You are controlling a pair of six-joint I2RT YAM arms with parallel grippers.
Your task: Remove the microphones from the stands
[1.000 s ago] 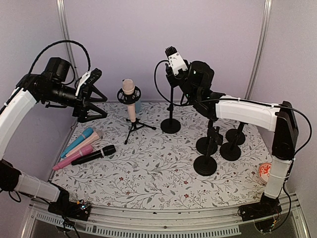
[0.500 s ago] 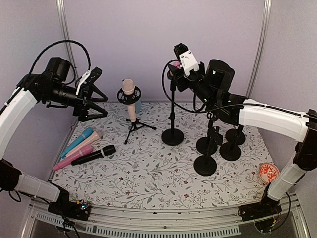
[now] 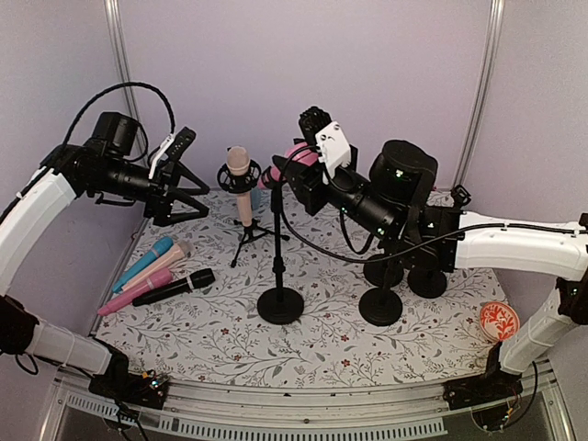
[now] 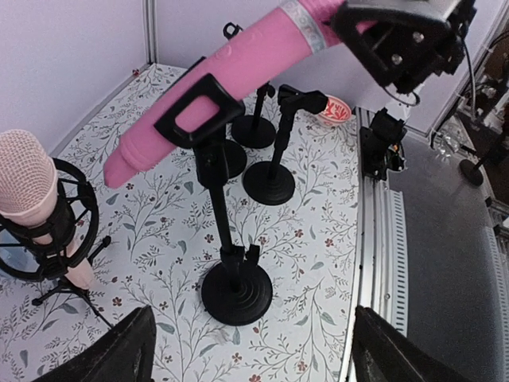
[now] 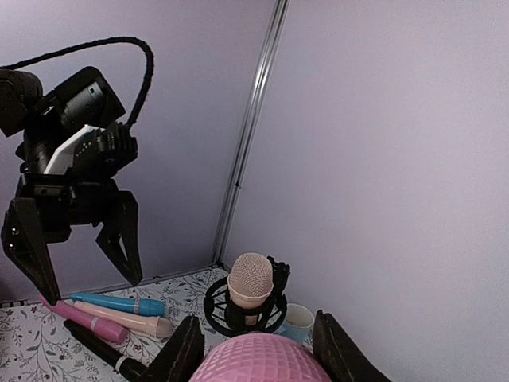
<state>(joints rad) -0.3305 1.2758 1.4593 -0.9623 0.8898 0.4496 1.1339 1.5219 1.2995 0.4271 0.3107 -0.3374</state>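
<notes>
At far left the left fingers (image 5: 119, 239), angular black prongs, stand wide apart in the air with nothing between them. Below them four loose handheld microphones (image 3: 156, 276) lie side by side on the floral-print table (image 3: 230, 349): blue, peach, magenta and black. Next, a pale pink microphone (image 3: 239, 170) with a mesh head sits upright in a black ring mount on a small tripod. A light blue cup (image 5: 298, 320) behind it is mostly hidden.

In the middle, the pink microphone (image 4: 223, 72), smooth and tapered with a silver band, lies tilted in the black clip of a slim stand (image 3: 279, 266) with a round base. The right fingers (image 5: 187, 354) are clamped on its head end. The right wrist view cuts off all but the top of the pink mesh dome.

At right, several empty black stands (image 3: 381, 308) overlap behind the arm, and their number is hard to make out. A round orange-patterned item (image 3: 499, 320) lies near the table's right edge.
</notes>
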